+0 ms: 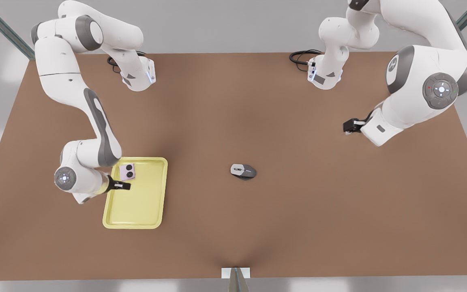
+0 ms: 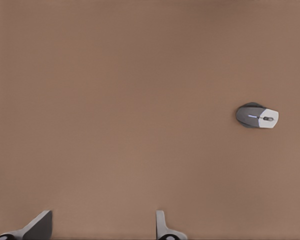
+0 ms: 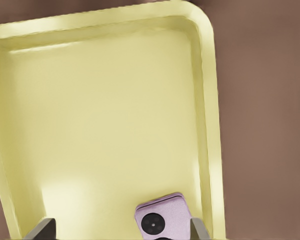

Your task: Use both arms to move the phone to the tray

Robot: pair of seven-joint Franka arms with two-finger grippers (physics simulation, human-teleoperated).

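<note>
Over the tray [image 1: 136,202], the right gripper [image 1: 125,186] is hovering with fingers spread beside the phone [image 1: 127,172] lying inside; it should lift straight up. The left gripper [image 1: 349,126] is waiting, open.

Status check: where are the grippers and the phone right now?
Right gripper over the tray, jaws open. Left gripper waiting over bare table, open. Phone lying in a tray corner. Mouse mid-table, clear of the tray.

pink phone [image 1: 127,171], yellow tray [image 1: 144,211], grey-black mouse [image 1: 243,171], brown table [image 1: 298,211]
</note>
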